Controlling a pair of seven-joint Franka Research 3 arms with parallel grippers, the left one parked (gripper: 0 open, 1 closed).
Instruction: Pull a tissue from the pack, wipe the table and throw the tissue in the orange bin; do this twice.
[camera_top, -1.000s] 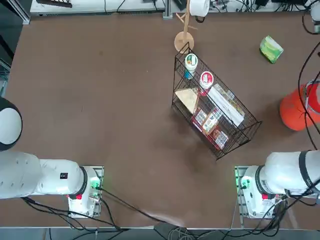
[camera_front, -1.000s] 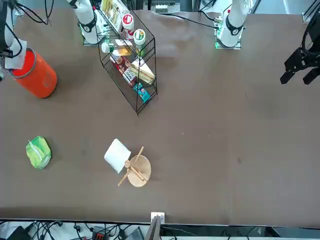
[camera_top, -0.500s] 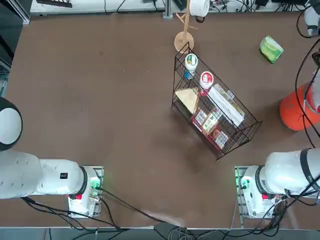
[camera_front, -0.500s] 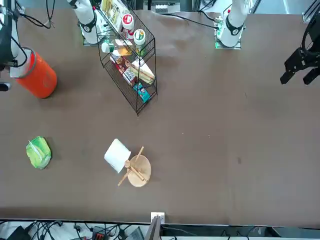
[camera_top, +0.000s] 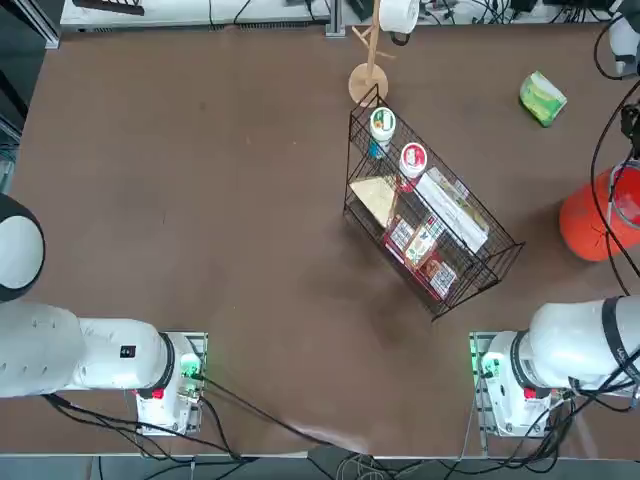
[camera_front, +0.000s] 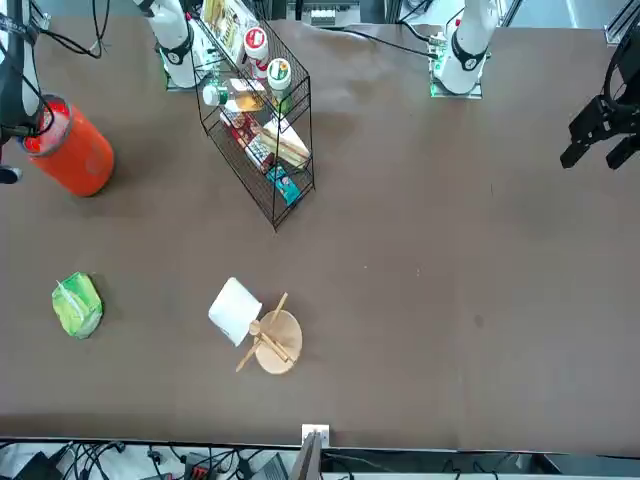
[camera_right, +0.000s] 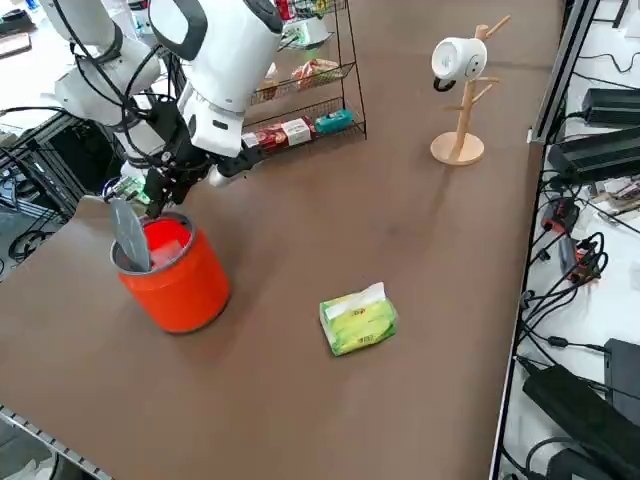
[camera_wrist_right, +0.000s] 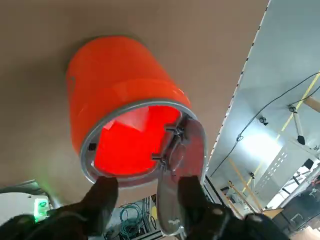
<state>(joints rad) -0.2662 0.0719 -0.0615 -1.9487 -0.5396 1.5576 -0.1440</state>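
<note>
On the table (camera_top: 200, 180) we count one orange bin (camera_right: 180, 275), one green tissue pack (camera_right: 358, 320), one black wire rack (camera_top: 425, 225) and one wooden mug stand (camera_right: 460, 95) bearing a single white mug (camera_right: 458, 57). The rack holds two round lidded tubs (camera_top: 397, 141), a long white packet and several smaller packages that we cannot count with confidence.

The bin stands upright near the table's edge on the robot's right, its swing lid (camera_wrist_right: 182, 150) tipped on edge so that the red interior shows. We cannot make out a tissue inside it. The pack lies flat, well apart from the bin, farther from the robot's base along the same side of the table, with a white tissue tip standing up from its top face.

The right gripper (camera_wrist_right: 145, 197) hovers just above the bin's rim. In the right wrist view we see its two dark fingers (camera_wrist_right: 102, 200) spread apart, released, with nothing between them; the rim and the tilted lid appear in the gap. We cannot tell whether either finger touches the rim.
</note>
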